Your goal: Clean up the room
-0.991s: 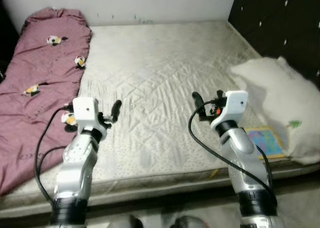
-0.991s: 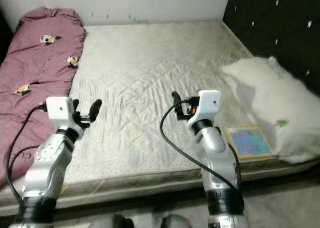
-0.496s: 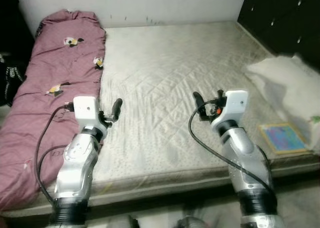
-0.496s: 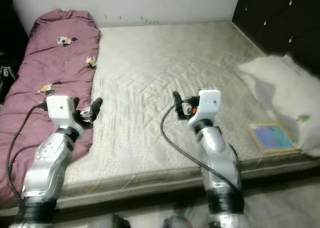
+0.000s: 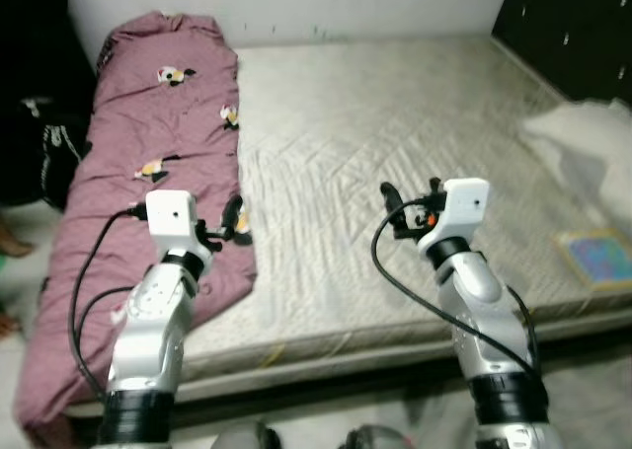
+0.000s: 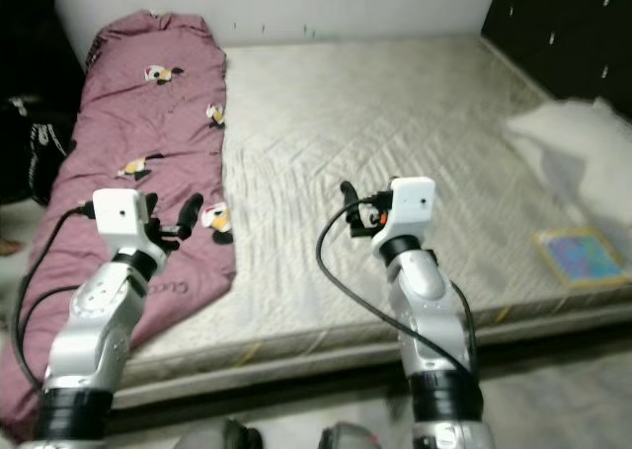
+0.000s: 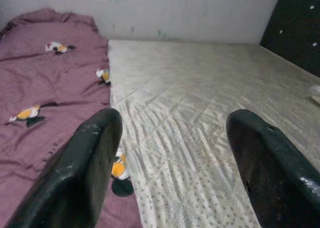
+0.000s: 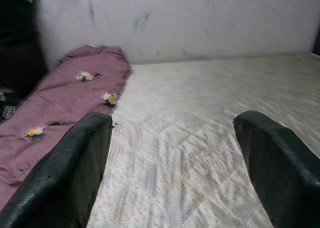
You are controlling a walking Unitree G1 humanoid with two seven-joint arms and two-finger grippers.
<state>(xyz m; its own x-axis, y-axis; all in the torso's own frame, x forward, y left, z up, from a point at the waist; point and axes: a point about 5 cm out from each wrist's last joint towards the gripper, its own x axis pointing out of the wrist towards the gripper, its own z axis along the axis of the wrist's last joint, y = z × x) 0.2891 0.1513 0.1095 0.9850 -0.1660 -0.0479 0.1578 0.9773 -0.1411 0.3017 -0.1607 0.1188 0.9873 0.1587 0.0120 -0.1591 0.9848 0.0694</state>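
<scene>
A maroon blanket (image 5: pixel 148 173) with small bird prints lies along the left side of a bare quilted mattress (image 5: pixel 395 123). A white pillow (image 5: pixel 585 138) and a colourful book (image 5: pixel 598 258) rest at the mattress's right edge. My left gripper (image 5: pixel 233 219) hovers open over the blanket's right border, near the bed's front edge, with nothing in it (image 7: pixel 172 163). My right gripper (image 5: pixel 410 204) is held open above the middle of the mattress, also with nothing in it (image 8: pixel 175 163). Neither gripper touches the bedding.
A white wall (image 5: pixel 365 0) runs behind the bed and a black headboard (image 5: pixel 578 20) stands at the right. Dark bags or clothes (image 5: pixel 44 148) are piled on the floor left of the bed. The floor shows along the bed's front edge.
The camera has swung left: the blanket now sits nearer the centre, and the pillow and book have slid to the right edge. Both grippers hold the same open pose.
</scene>
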